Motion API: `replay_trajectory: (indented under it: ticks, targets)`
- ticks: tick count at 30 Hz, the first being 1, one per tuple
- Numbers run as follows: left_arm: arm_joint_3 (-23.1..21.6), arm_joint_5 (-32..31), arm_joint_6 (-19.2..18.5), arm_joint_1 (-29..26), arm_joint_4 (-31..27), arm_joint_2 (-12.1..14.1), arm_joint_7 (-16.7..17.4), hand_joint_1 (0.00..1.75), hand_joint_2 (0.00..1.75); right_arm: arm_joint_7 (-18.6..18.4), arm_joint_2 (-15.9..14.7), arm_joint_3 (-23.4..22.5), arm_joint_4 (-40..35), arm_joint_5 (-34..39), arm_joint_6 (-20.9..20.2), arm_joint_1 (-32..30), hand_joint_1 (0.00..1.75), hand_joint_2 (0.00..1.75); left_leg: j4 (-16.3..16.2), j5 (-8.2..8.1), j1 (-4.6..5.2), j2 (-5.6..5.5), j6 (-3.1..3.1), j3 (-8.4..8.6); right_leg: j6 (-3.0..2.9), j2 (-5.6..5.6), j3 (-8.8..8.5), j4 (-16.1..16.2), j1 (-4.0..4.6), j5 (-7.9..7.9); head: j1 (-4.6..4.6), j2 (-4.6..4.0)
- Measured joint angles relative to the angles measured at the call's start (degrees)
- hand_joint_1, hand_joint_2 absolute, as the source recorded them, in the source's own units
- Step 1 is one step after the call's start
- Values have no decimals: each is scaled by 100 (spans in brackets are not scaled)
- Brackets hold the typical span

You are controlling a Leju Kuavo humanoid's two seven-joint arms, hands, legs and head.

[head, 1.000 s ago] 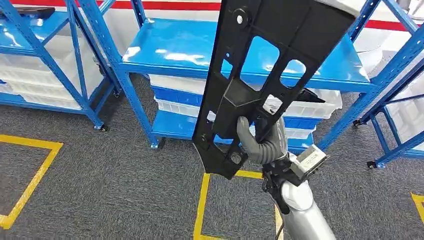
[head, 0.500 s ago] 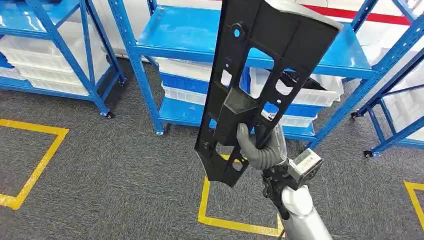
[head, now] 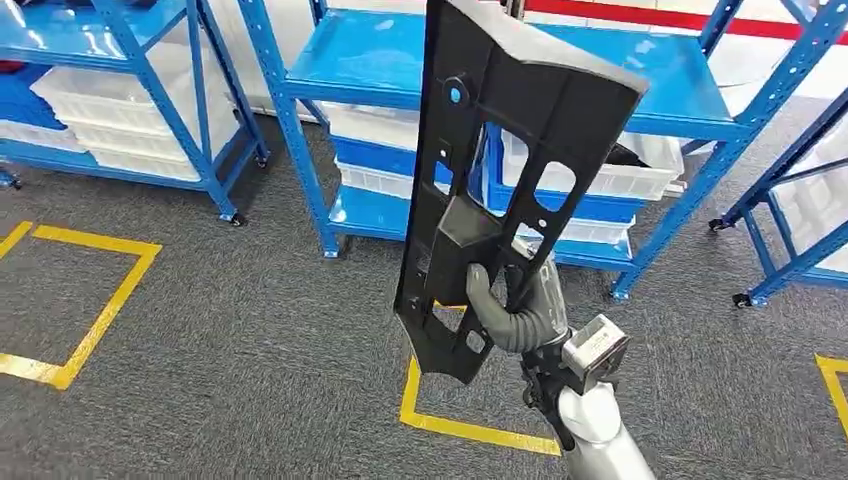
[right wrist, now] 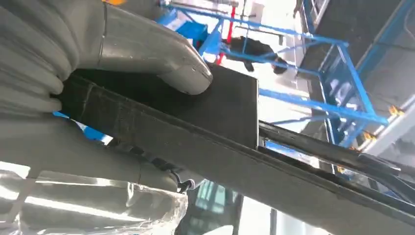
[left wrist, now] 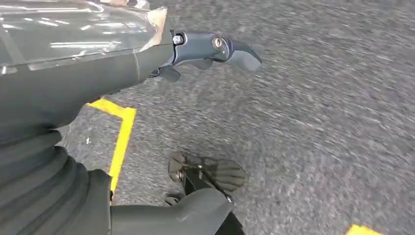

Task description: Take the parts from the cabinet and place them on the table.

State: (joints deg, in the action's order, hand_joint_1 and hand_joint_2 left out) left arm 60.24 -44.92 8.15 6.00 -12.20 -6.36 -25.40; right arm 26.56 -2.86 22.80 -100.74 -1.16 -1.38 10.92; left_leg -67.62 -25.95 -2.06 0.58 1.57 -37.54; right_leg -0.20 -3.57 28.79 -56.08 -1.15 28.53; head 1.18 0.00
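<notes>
A long black plastic part (head: 500,150) with several cut-out holes stands nearly upright in the head view, in front of the blue racks. My right hand (head: 515,305) grips it near its lower end, thumb across the front. In the right wrist view the grey thumb (right wrist: 147,54) presses on the part's flat black face (right wrist: 195,142). My left hand (left wrist: 73,83) hangs over the grey carpet with its fingers (left wrist: 215,46) apart and nothing in it.
Blue metal racks (head: 370,70) stand ahead, with white bins (head: 610,180) on the lower shelves. Another rack (head: 150,90) is at the left and one (head: 790,200) at the right. Yellow tape (head: 90,320) marks squares on the grey carpet.
The whole picture has shifted up, so the camera has moved. The black part stays in my right hand and stands a little more upright.
</notes>
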Motion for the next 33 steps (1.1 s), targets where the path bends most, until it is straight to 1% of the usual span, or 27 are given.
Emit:
replay_trajectory:
  ticks: [1, 2, 3, 4, 6, 7, 8, 9, 11, 12, 13, 14, 16, 17, 18, 21, 22, 23, 24, 25, 26, 27, 28, 29, 31, 32, 33]
  targets:
    - [0, 0, 0, 1, 0, 0, -4, 0, 175, 7, 0, -2, 0, -7, 2, 0, 175, 175, 543, 86, -4, 161, 7, 364, 7, -41, 7, -39, 2, 4, 4, -2]
    - [0, 0, 0, 14, 0, -2, -6, 0, 175, 13, 0, -4, 0, -15, 2, -3, 175, 175, 781, -87, 57, 335, 6, 534, 38, -78, 55, -50, 55, 11, 9, -2]
    - [0, -2, 4, 19, -2, 7, -15, 0, 175, 15, 2, -11, -2, -28, 2, -3, 175, 175, 838, -47, 90, 315, -72, 500, 63, -125, 68, -64, 68, -3, 13, 0]
    - [0, -7, 18, 12, -2, 4, -15, 0, 175, 20, 2, -11, -7, -37, 2, -10, 175, 175, 893, -80, 93, 273, -106, 477, 98, -166, 66, -72, 100, -8, 4, -2]
    - [0, -11, 31, 0, -2, 7, -17, 0, 175, 24, 2, -9, -13, -59, 2, -30, 175, 175, 929, -63, 119, 166, -227, 431, 165, -269, 70, -68, 116, -27, 0, -2]
    - [0, -11, 31, -9, -2, 0, -15, 0, 175, 26, -2, -13, -28, -74, 2, -39, 175, 175, 990, -11, 64, 123, -304, 448, 210, -134, 165, -131, 104, 38, 7, 0]
    - [0, -11, 33, -7, -2, -4, -15, 0, 175, 33, 0, -13, -31, -92, 2, -55, 175, 175, 1005, 17, 88, 90, -347, 433, 190, 112, 222, -295, 69, 150, -2, 0]
    - [0, -20, 33, -1, -2, -4, -22, 0, 175, 46, -2, -15, -37, -103, 2, -74, 175, 175, 1003, 35, 90, 43, -375, 407, 132, 238, 398, -685, 64, 354, -4, 0]
    - [-2, -72, 33, 2, -2, -2, -55, 0, 175, 57, -6, -30, -37, -148, 2, -172, 175, 175, 1002, 64, 102, -76, -416, 361, 77, 297, 852, -1643, 54, 704, -11, -2]
    - [-2, -81, 33, -3, -2, -2, -61, 0, 175, 68, -9, -39, -37, -168, 4, -228, 175, 175, 999, 78, 108, -143, -424, 344, 105, 311, 976, -1909, 57, 744, -15, -2]
    - [-2, -85, 33, -14, -2, -4, -68, 0, 175, 81, -11, -48, -37, -184, 4, -266, 175, 175, 998, 90, 109, -208, -414, 337, 149, 314, 957, -1866, 44, 681, -13, -2]
    - [-2, -85, 33, -20, -2, -4, -72, 0, 175, 90, -11, -50, -37, -186, 4, -282, 175, 175, 993, 101, 106, -275, -397, 334, 215, 316, 803, -1566, 32, 519, -15, -2]
    - [-2, -85, 33, -27, -2, -13, -74, 0, 175, 109, -9, -52, -39, -197, 4, -281, 175, 175, 962, 117, 87, -397, -359, 327, 345, 421, 276, -519, -31, 100, -15, 0]
    - [-2, -85, 33, -26, -2, -11, -79, 0, 175, 114, -9, -52, -37, -199, 4, -280, 175, 175, 943, 124, 100, -440, -324, 303, 347, 644, 151, -202, -78, 96, -33, 0]
    - [-2, -85, 33, -16, -2, -11, -81, 0, 175, 114, -2, -52, -42, -201, 4, -288, 175, 175, 908, 127, 131, -504, -280, 258, 286, 629, 160, -180, -34, 67, -31, 0]
    - [-2, -87, 28, -54, -2, -9, -109, 0, 175, 133, -7, -59, -46, -223, 4, -339, 175, 175, 969, 227, 93, -599, -152, 197, 171, 514, 175, -202, -5, 4, -20, -2]
    - [-2, -90, 17, -68, -2, -4, -122, 0, 175, 151, -4, -59, -46, -236, 4, -338, 175, 175, 934, 204, 62, -584, -144, 166, 117, 458, 188, -178, -80, -30, -24, 0]
    - [-4, -109, -9, -80, 0, -11, -138, 0, 175, 179, -4, -61, -46, -256, 4, -350, 175, 175, 791, 73, 90, -373, -131, 110, 87, 431, 191, -178, -54, -45, -4, 0]
    - [-4, -118, -22, -78, 0, -11, -146, 0, 175, 238, -7, -61, -55, -284, 4, -386, 175, 175, 450, -165, 90, -221, -112, -40, 56, 375, 197, -179, -40, -45, 48, 0]
    - [-4, -124, -26, -77, -2, -11, -155, 0, 175, 273, -13, -68, -59, -302, 9, -433, 175, 175, -6, -408, 89, -146, -94, -233, 34, 323, 207, -180, -11, -52, 51, -2]
    - [-4, -131, -28, -79, -2, -11, -160, 0, 175, 311, -20, -72, -59, -326, 15, -491, 175, 175, -490, -619, 89, -109, -82, -442, 32, 253, 218, -182, 16, -51, 50, -2]
    - [-7, -140, -31, -86, 0, -11, -162, 0, 175, 349, -24, -74, -59, -354, 20, -557, 175, 175, -840, -733, 89, -95, -83, -592, 31, 189, 228, -183, 35, -51, 52, -2]
    - [-4, -149, -33, -95, 0, -11, -164, 0, 175, 371, -28, -74, -61, -374, 20, -609, 175, 175, -926, -720, 90, -87, -93, -614, 30, 137, 231, -183, 51, -51, 52, -2]
    - [-7, -184, -35, -99, 0, -11, -168, 0, 175, 413, -31, -70, -61, -411, 28, -657, 175, 175, -733, -588, 93, -79, -123, -492, 30, 82, 229, -183, 72, -50, 52, -2]
    - [-18, -302, -24, -100, -2, -11, -168, 0, 175, 542, -50, -87, -105, -470, 90, -794, 175, 175, 264, -157, 129, 2, -235, 94, 25, -17, 211, -183, 106, -44, 53, -2]
    - [-39, -393, -7, -92, -2, -11, -168, 0, 175, 633, -72, -122, -174, -487, 140, -910, 175, 175, 765, -45, 180, 201, -329, 398, 19, -66, 198, -183, 111, -39, 52, 0]
    - [-59, -453, 13, -72, -7, -9, -164, 0, 175, 700, -99, -160, -230, -481, 151, -1035, 175, 175, 853, -96, 220, 291, -348, 435, 32, -126, 219, -188, 188, -29, 44, 0]
